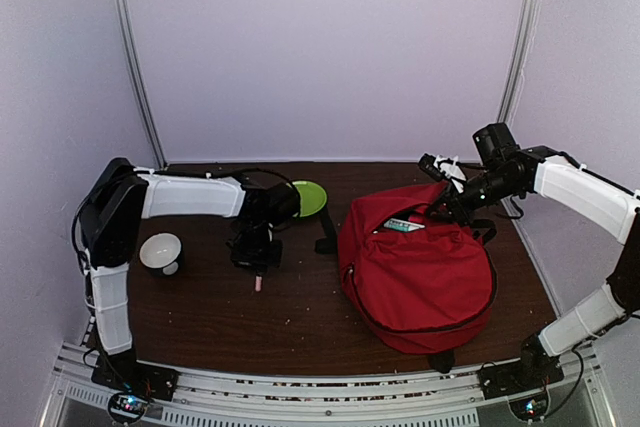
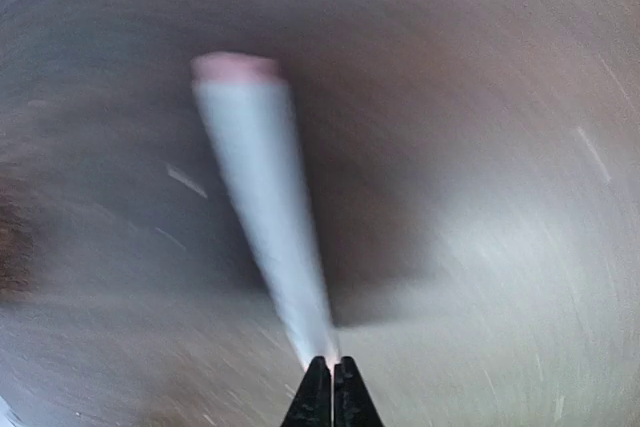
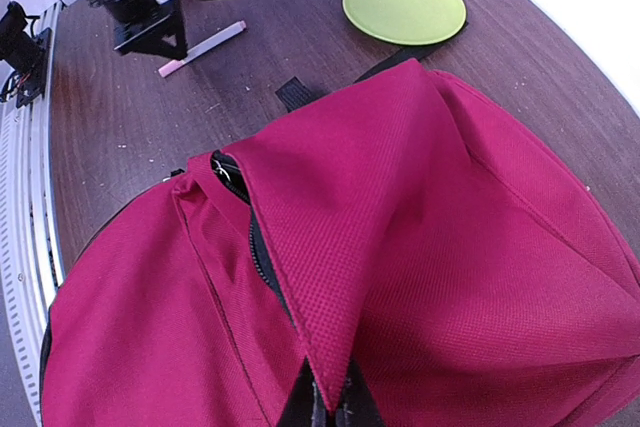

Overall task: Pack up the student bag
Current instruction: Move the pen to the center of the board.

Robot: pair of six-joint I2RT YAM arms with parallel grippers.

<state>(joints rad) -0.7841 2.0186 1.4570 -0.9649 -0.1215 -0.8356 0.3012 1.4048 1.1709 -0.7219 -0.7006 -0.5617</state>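
Observation:
The red student bag [image 1: 420, 267] lies at the right of the brown table, its top zipper open with something light inside the mouth. My right gripper [image 1: 447, 197] is shut on the edge of the bag's red flap [image 3: 330, 247] and holds it lifted. My left gripper [image 1: 257, 265] is shut and empty, near a white pen with a pink end [image 2: 262, 207] that lies on the table left of the bag. The pen [image 3: 203, 48] also shows in the right wrist view, lying below the left gripper [image 3: 170, 42]. The left wrist view is motion-blurred.
A green plate [image 1: 309, 197] lies at the back middle of the table, also in the right wrist view [image 3: 403, 5]. A white bowl [image 1: 160, 250] sits at the left by the left arm. A black bag strap [image 1: 327, 232] trails toward the plate.

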